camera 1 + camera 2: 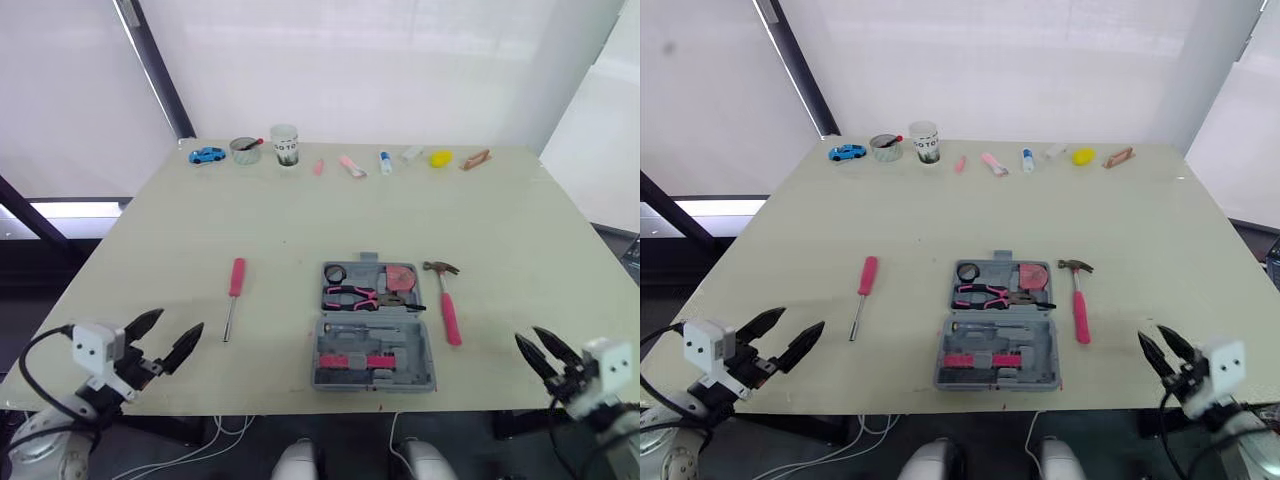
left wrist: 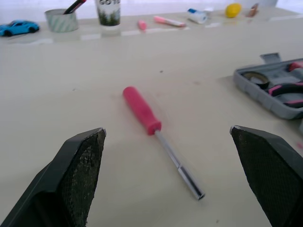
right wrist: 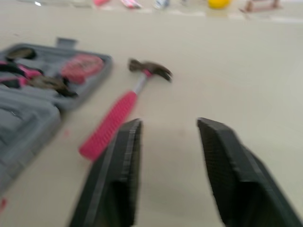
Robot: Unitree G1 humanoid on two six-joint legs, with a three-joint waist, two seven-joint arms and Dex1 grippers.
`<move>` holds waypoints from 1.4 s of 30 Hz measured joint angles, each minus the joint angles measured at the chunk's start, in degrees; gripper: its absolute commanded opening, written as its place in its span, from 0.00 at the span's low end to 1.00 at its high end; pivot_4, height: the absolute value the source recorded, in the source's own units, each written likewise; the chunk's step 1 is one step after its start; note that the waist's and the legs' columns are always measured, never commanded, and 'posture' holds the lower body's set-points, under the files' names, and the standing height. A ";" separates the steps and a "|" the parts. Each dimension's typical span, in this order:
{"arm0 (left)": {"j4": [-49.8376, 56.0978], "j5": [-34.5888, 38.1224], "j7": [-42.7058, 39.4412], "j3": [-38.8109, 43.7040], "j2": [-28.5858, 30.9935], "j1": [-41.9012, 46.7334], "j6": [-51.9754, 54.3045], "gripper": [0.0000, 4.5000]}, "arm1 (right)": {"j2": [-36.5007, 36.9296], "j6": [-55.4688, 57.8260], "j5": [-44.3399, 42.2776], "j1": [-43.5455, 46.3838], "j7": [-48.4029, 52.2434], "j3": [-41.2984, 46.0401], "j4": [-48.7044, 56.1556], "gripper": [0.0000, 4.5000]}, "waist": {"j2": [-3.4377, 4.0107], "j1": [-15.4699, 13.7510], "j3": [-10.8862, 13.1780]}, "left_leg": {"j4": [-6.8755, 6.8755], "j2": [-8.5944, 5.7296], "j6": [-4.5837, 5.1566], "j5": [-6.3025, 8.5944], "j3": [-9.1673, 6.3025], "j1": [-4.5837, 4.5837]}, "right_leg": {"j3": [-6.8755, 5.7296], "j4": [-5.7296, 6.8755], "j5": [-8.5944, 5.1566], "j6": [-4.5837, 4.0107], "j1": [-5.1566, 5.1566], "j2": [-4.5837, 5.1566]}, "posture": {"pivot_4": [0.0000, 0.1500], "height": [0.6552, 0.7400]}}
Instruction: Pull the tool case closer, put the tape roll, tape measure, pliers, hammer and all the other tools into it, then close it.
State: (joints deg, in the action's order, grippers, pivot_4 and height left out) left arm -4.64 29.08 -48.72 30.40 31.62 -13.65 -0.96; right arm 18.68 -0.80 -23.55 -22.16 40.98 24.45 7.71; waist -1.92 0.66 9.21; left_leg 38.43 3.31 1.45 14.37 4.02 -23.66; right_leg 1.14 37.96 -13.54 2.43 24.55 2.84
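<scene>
The open tool case (image 1: 375, 340) lies flat near the bench's (image 1: 150, 250) front edge, between my claws. Just to its right the hammer (image 1: 447, 300) runs front to back, head away from me. To its left the screwdriver (image 1: 233, 295) points its tip at me. The far cup (image 1: 285, 146) reads "GOT…". My left claw (image 1: 177, 321) and right claw (image 1: 528, 336) are spread.

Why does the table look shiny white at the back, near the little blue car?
Left wrist view: the bright backdrop reflects off the table beside the blue car and cup; left eye view: that table looks evenly lit, without glare.
</scene>
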 measured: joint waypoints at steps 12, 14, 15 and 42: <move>-4.54 -0.47 -0.33 0.93 0.34 -1.27 -2.96 1.00 | -0.95 -6.00 -2.80 -4.33 1.09 1.83 -6.40 0.99 | 0.19 0.10 -0.42 | 0.00 0.05 -0.01 0.01 0.05 0.06 | 0.03 0.00 -0.01 -0.02 0.01 0.02 | 1.00 1.00; -4.65 -0.48 -0.67 0.54 0.58 0.11 -2.96 1.00 | -0.40 -5.12 -3.07 -3.49 0.90 1.46 -6.11 0.99 | 0.20 0.06 -0.43 | 0.00 0.05 -0.01 0.01 0.06 0.05 | 0.04 0.01 -0.01 -0.02 0.01 0.02 | 1.00 1.00; -4.63 -0.48 -1.24 0.13 0.88 1.33 -2.96 1.00 | 0.36 -3.74 -3.32 -2.66 0.72 0.74 -5.06 0.99 | 0.21 0.05 -0.44 | 0.00 0.05 -0.01 0.01 0.06 0.05 | 0.04 0.01 -0.01 -0.02 0.01 0.02 | 1.00 1.00; 15.15 2.65 -17.03 -22.71 9.56 23.16 12.87 1.00 | 2.21 30.19 10.52 41.74 -20.71 -21.76 -12.19 0.99 | 0.30 0.23 -0.43 | 0.00 -0.03 0.01 0.00 -0.01 -0.07 | 0.10 0.01 0.16 0.19 0.04 -0.09 | 1.00 1.00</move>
State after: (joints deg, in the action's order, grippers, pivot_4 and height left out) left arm 10.51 31.73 -65.75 7.69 41.17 9.50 11.91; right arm 20.90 29.38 -13.03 19.59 20.27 2.69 -4.48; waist -1.62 0.89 8.78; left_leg 38.43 3.29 1.46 14.36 4.01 -23.73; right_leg 1.24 37.97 -13.38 2.62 24.59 2.75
